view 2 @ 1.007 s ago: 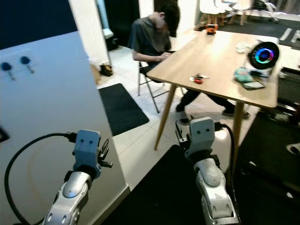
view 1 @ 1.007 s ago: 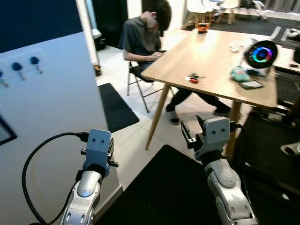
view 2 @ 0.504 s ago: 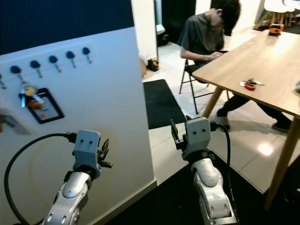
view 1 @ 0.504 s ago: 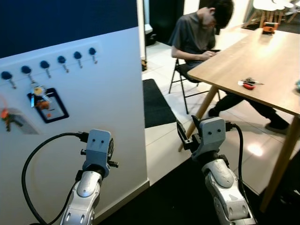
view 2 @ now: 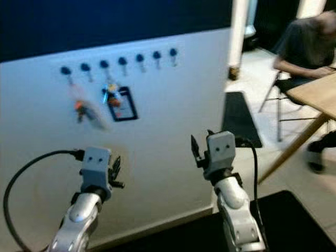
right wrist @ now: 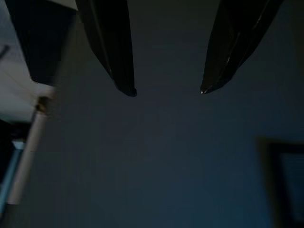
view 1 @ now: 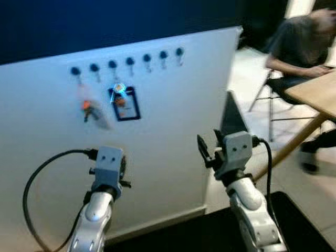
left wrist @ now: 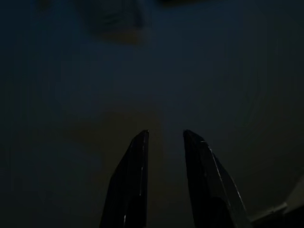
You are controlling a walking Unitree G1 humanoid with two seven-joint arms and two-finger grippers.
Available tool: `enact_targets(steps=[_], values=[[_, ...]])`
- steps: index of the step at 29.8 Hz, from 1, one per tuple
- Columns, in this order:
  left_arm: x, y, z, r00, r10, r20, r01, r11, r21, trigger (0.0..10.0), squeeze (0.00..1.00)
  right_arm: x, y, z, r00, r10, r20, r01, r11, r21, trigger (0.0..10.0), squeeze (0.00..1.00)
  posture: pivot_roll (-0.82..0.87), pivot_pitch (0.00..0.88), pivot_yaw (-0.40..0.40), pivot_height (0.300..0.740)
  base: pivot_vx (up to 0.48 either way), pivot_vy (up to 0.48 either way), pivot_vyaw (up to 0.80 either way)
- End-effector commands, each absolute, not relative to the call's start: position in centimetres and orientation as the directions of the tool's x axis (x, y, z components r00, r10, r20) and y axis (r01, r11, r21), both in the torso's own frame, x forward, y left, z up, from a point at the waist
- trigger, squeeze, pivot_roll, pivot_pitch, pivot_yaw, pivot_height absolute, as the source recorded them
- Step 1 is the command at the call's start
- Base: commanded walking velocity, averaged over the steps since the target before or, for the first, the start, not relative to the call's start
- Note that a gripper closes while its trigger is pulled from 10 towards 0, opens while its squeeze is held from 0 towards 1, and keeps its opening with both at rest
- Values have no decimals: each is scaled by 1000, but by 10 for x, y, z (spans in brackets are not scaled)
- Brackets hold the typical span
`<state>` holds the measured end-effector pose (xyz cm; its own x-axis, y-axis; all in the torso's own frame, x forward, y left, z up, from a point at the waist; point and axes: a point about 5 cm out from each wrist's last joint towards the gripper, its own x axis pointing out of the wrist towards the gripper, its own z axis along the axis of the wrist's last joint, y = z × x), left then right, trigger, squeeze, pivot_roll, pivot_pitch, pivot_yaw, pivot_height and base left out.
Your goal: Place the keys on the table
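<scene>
White wall panel (view 1: pixel 173 152) takes up most of what you face, with a dark blue band (view 1: pixel 105 21) above it. Along the panel's upper part runs a row of dark hooks (view 1: pixel 129 62). The keys (view 1: pixel 88 108), a blurred bunch with an orange tag, hang from one of the hooks toward the robot's left, and just beside them hangs a dark-framed card (view 1: pixel 124 103) with a blue and orange fob at its top. The whole head view is smeared, so you cannot make out finer detail on the bunch.

Off to the right you see the corner of the wooden worktop (view 1: pixel 317 94) with one slanted leg, well apart from the keys, and a seated person (view 1: pixel 299 44) in a grey shirt bent over at its far side. A black mat (view 1: pixel 233 118) lies on the pale floor beyond the panel's edge.

Both arms are raised low in front of the panel, neither touching it. Your left gripper (left wrist: pixel 165 134) has its jaws released, a narrow gap between the black fingers and nothing in it. Your right gripper (right wrist: pixel 167 90) has its jaws spread wider, also empty, pointing at the shaded panel.
</scene>
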<state>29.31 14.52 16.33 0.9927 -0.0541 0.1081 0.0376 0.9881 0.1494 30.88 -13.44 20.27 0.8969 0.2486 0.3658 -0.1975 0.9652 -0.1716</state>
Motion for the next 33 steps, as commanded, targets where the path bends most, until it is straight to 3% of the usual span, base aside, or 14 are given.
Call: enact_targets(steps=[1,22,30,33], values=[[292,150,158,996,-39,84,24,986,164,10000,0,308,-133,200,898,254,360,-207,964,-164,10000,0,60,149,56,740,0,0,800],[293,148,157,996,-49,79,35,986,165,10000,0,308,-134,200,900,243,362,-196,967,-162,10000,0,53,146,62,740,0,0,757],[293,144,158,993,-89,81,72,978,198,10000,0,308,-137,196,912,199,358,-161,978,-134,10000,0,50,141,60,740,0,0,0],[291,140,162,986,-135,98,106,961,256,10000,0,306,-147,191,927,108,360,-78,992,-97,10000,0,50,141,60,740,0,0,0]])
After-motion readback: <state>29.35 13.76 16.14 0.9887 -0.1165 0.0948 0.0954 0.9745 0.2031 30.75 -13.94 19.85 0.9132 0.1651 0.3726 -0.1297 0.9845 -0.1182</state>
